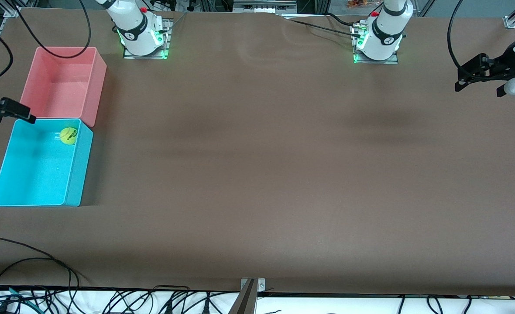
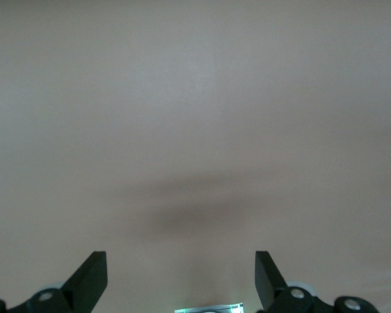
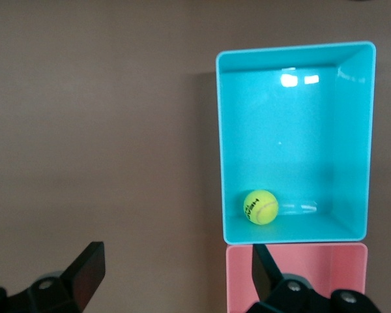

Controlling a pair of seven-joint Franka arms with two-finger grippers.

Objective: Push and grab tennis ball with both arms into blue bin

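The tennis ball [image 1: 68,135] lies inside the blue bin [image 1: 79,174], in the corner next to the pink bin. In the right wrist view the tennis ball [image 3: 260,207] rests on the floor of the blue bin [image 3: 358,130], apart from my fingers. My right gripper [image 1: 13,114] hangs open and empty over the table by the seam between the two bins; the right wrist view shows the right gripper [image 3: 176,274] with nothing in it. My left gripper [image 1: 479,87] waits open over bare table at the left arm's end. The left gripper [image 2: 180,277] holds nothing.
An empty pink bin [image 1: 98,87] stands against the blue bin, farther from the front camera; the pink bin [image 3: 300,274] also shows in the right wrist view. Cables lie along the table's front edge [image 1: 109,301]. The arm bases [image 1: 144,39] stand at the back.
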